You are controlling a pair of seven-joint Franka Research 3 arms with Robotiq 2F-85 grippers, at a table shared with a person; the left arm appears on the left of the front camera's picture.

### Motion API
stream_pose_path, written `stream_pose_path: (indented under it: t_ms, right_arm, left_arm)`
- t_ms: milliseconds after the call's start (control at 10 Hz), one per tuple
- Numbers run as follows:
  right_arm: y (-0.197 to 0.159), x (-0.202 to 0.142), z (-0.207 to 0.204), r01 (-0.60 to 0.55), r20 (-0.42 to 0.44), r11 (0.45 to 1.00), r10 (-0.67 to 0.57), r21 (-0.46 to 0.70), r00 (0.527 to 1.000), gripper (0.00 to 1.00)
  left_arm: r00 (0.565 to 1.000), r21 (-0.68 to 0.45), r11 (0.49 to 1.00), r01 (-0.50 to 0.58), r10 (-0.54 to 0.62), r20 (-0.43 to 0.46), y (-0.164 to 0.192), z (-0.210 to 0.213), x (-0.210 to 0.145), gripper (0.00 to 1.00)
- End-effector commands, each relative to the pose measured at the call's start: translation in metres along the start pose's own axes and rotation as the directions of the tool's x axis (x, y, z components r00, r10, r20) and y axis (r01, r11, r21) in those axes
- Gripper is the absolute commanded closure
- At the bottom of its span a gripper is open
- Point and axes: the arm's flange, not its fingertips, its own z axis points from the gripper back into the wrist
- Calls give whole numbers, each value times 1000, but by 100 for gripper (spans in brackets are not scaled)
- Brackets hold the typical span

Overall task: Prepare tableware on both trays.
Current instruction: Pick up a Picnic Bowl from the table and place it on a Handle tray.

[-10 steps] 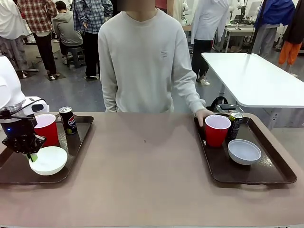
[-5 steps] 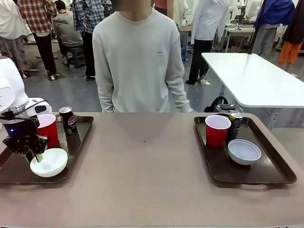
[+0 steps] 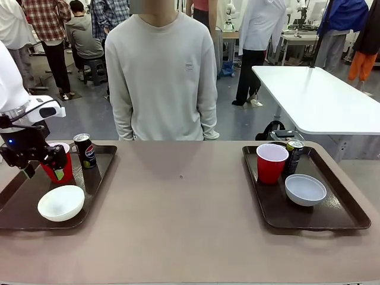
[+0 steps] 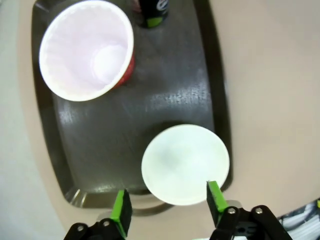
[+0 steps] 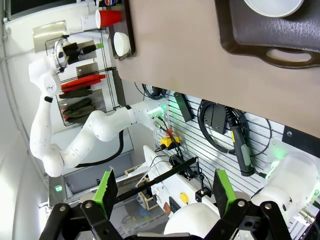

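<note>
On the left tray [image 3: 18,217] lie a cream-white bowl [image 3: 61,202], a red cup [image 3: 64,169] and a dark can [image 3: 85,150]. My left gripper [image 3: 43,171] hangs open and empty above that tray, in front of the red cup. From the left wrist, the bowl [image 4: 185,164] sits just beyond the open gripper [image 4: 168,205], with the cup [image 4: 87,50] and can [image 4: 152,10] farther off. The right tray [image 3: 332,219] holds a red cup [image 3: 272,162], a can [image 3: 294,155] and a pale bowl [image 3: 305,189]. My right gripper [image 5: 164,187] is open, off the table's edge, below the right tray [image 5: 270,35].
A person in a pale sweatshirt [image 3: 160,77] stands at the far side with arms down. Bare brown table [image 3: 184,208] stretches between the two trays. A white table [image 3: 320,101] stands behind on the right.
My left gripper let go of the cream-white bowl and rose back toward the red cup. The person's hand left the right tray and the person stepped left.
</note>
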Motion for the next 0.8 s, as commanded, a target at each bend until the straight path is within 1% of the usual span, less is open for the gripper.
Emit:
stream_pose_path:
  t_ms: [0, 100, 200, 300, 400, 700]
  right_arm:
    - [2, 3, -1, 12, 12, 1000, -13, 20, 1000, 0]
    - [2, 3, -1, 12, 12, 1000, -13, 20, 1000, 0]
    - [2, 3, -1, 12, 12, 1000, -13, 20, 1000, 0]
    - [2, 3, -1, 12, 12, 1000, -13, 20, 1000, 0]
    - [2, 3, -1, 12, 12, 1000, -13, 20, 1000, 0]
    - [2, 3, -1, 12, 12, 1000, -13, 20, 1000, 0]
  left_arm:
    - [1000, -25, 1000, -13, 12, -12, -10, 15, -8, 0]
    - [1000, -34, 999, -26, 25, -13, -9, 24, -12, 0]
    - [999, -59, 997, -43, 41, -33, -6, 31, -19, 0]
    - [998, -59, 997, -47, 45, -44, -1, 36, -20, 0]
    - [1000, -28, 1000, -1, 0, -10, -8, 24, -12, 0]
    - [1000, -28, 1000, -1, 0, -10, -8, 24, -12, 0]
